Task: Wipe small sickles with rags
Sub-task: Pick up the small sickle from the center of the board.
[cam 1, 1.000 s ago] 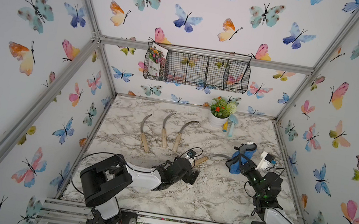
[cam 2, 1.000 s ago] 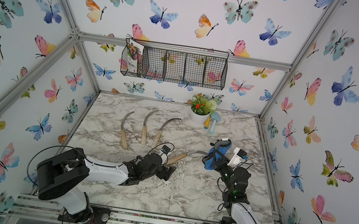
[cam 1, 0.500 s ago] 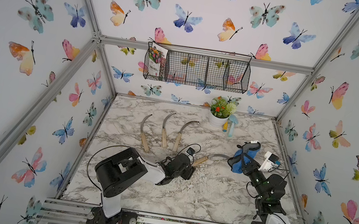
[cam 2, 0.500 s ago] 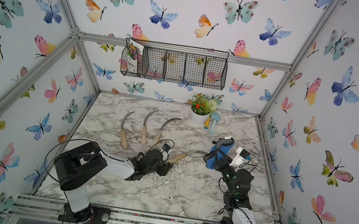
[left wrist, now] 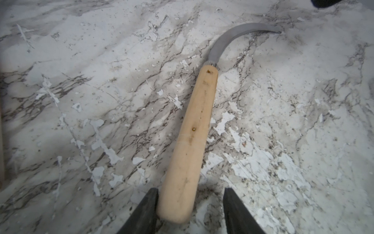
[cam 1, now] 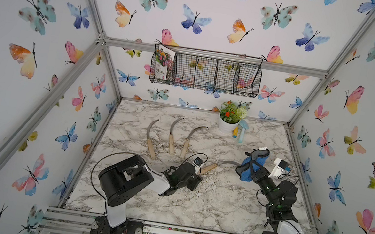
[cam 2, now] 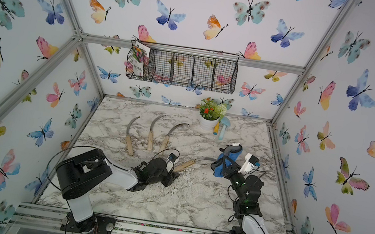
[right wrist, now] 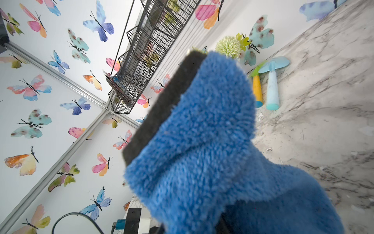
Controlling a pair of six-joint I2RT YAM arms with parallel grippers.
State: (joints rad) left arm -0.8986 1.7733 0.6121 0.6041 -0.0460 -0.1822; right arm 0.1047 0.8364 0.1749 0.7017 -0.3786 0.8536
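Observation:
Three small sickles point(cam 1: 172, 135) lie side by side at the back left of the marble table point(cam 1: 191, 212). A fourth sickle point(cam 1: 208, 169) lies mid-table, blade toward the right arm. My left gripper point(left wrist: 190, 191) is low on the table, its jaws either side of the end of the sickle's pale wooden handle point(left wrist: 194, 137). One finger point(left wrist: 150, 202) touches the handle; the other stands apart, so the gripper is open. My right gripper point(cam 1: 252, 169) is shut on the blue rag point(right wrist: 202, 141) with its dark grey piece, held above the table beside the blade tip point(cam 1: 231, 163). The rag hides its fingers.
A white flower pot point(cam 1: 227, 126), a light-blue trowel point(cam 1: 242, 131) and a yellow-handled tool point(cam 1: 235, 131) stand at the back right. A black wire basket point(cam 1: 206, 73) hangs on the back wall. White flakes point(cam 1: 218, 191) litter the table near the left gripper.
My left gripper has come down at the sickle handle's end and its jaws have narrowed around it. The right arm with the rag has shifted only slightly.

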